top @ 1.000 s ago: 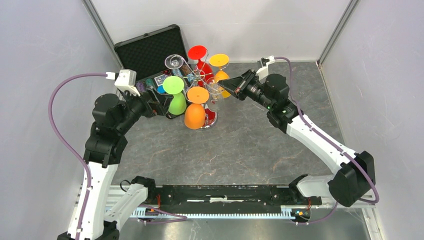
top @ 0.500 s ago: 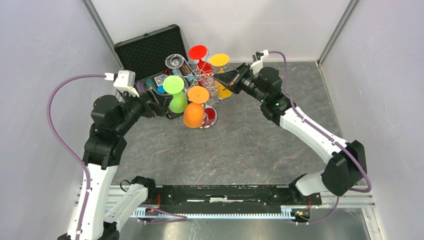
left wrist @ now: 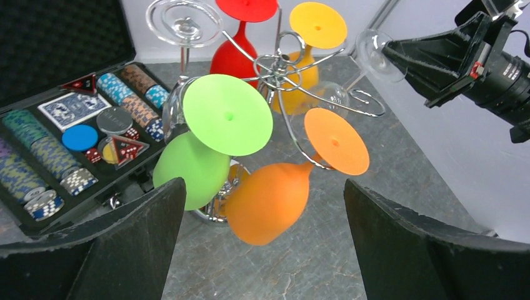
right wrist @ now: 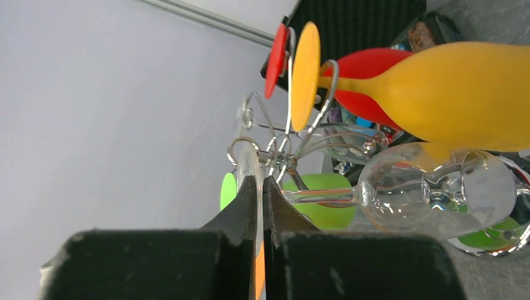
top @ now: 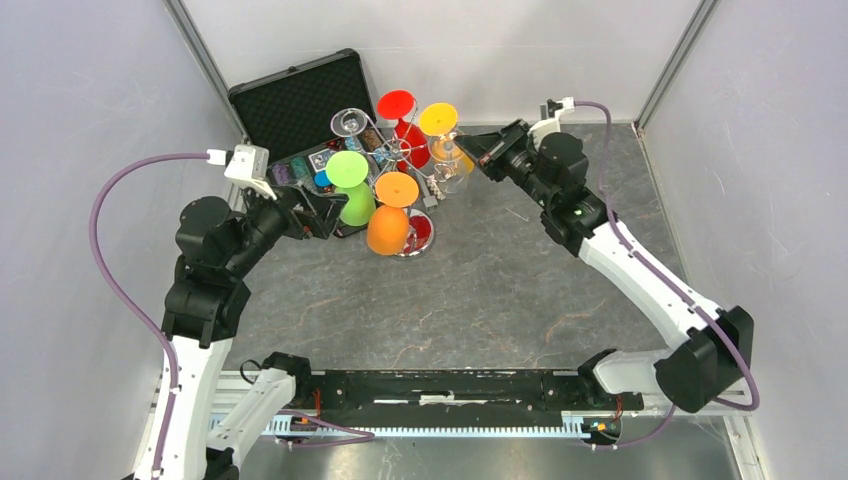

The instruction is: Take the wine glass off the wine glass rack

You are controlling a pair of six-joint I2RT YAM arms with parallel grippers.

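The silver wire wine glass rack (top: 405,158) stands at the back of the table, with coloured and clear glasses hanging upside down from it. My right gripper (top: 470,150) is shut on the flat foot of a clear wine glass (top: 450,172) at the rack's right side. In the right wrist view the jaws (right wrist: 261,181) pinch the foot, and the stem and bowl (right wrist: 431,194) lie tilted beside the rack arms (right wrist: 275,147). My left gripper (top: 322,212) is open and empty, left of the rack, facing the green glass (left wrist: 228,115) and the orange glass (left wrist: 269,200).
An open black case of coloured chips (top: 290,100) lies behind and left of the rack. Red (top: 396,103), yellow (top: 438,118) and another clear glass (top: 348,122) hang at the back. The rack's mirror base (top: 422,232) sits on the grey table. Walls close in on both sides.
My right gripper reached in to the rack, then drew back to the right with the clear glass's foot in its jaws. The left gripper has barely moved.
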